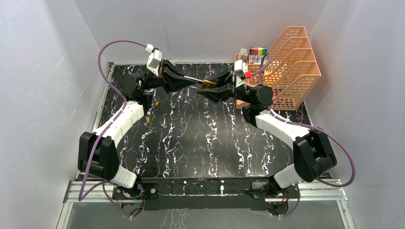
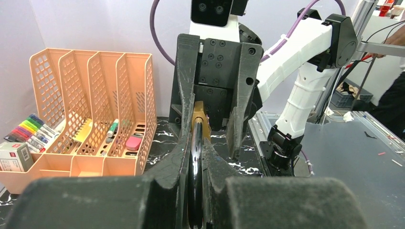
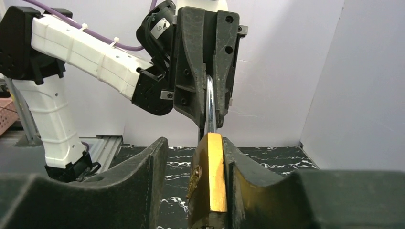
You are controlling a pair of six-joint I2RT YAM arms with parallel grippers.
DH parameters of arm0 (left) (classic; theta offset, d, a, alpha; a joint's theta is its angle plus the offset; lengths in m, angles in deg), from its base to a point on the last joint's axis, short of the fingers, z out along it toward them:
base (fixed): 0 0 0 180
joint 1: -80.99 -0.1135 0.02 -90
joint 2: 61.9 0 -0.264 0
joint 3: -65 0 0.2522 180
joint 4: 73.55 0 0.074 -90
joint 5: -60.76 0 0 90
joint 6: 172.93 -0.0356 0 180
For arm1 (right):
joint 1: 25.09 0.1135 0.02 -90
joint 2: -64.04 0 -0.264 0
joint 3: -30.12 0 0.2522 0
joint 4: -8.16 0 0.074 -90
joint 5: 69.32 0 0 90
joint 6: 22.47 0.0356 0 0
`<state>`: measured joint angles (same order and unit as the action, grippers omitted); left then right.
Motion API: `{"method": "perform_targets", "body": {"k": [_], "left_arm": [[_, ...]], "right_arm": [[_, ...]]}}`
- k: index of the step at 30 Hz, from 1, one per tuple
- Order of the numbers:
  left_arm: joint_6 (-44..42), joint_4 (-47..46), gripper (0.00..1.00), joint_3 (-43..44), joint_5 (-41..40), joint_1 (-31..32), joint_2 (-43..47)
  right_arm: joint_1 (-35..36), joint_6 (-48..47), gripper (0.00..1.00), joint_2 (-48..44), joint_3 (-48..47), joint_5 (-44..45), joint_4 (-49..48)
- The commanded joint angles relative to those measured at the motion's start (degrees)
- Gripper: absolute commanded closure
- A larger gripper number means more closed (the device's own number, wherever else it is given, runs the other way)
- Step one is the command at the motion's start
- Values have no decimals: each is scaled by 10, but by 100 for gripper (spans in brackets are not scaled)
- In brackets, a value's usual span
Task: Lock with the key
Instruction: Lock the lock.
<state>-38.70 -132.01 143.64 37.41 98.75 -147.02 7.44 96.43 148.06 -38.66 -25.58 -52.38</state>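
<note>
Padlock [image 3: 212, 181] held aloft. Left fingers [image 3: 191, 71] clamped on its shackle [image 3: 210, 119]; right fingers [image 3: 143, 181] apart around the brass body, one touching. No key visible in either; locking judged outstanding.

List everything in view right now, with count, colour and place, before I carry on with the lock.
padlock: one, brass body with a silver shackle, held in the air between the two grippers at the far middle of the table
small brassy pieces: three, on the table left of centre; too small to tell whether they are keys
organiser: one, orange mesh, far right corner
markers: one row, mixed colours, in the organiser's front tray
eraser: one, pink, in an organiser slot
table: one, black with white marbling
left gripper: shut on the shackle
right gripper: open around the brass body, with a gap on one side
</note>
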Motion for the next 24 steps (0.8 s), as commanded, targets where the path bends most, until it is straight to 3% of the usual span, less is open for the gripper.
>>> {"method": "perform_targets", "body": {"k": [1, 3, 4, 6, 10, 12, 13, 14, 15, 21, 24], "left_arm": [[-11, -55, 100, 38, -47, 1, 6], [-11, -55, 100, 38, -44, 0, 5], [-11, -55, 100, 38, -44, 1, 6], [-11, -56, 100, 35, -43, 1, 7], [-3, -55, 97, 28, -8, -10, 17], [7, -54, 64, 17, 3, -30, 29], [12, -53, 53, 9, 6, -45, 39], [17, -53, 16, 0, 9, -60, 48], [22, -53, 4, -8, 17, -77, 59], [80, -47, 2, -13, 158, -115, 80], [121, -46, 2, 4, 221, -101, 63]], "right_arm": [[9, -2, 53, -11, -24, -2, -27], [9, -1, 57, -12, -25, -1, -29], [9, -2, 67, -11, -26, -1, -30], [9, -3, 100, -12, -34, 2, -18], [-2, -13, 100, -36, -51, 16, 82], [-26, -23, 100, -66, -61, 11, 165], [-43, -27, 100, -80, -67, -4, 199], [-67, -25, 100, -92, -72, -22, 221], [-88, -17, 100, -99, -79, -47, 235], [-125, 54, 100, -35, -197, -313, 261], [-121, 258, 100, 35, -242, -388, 72]]}}
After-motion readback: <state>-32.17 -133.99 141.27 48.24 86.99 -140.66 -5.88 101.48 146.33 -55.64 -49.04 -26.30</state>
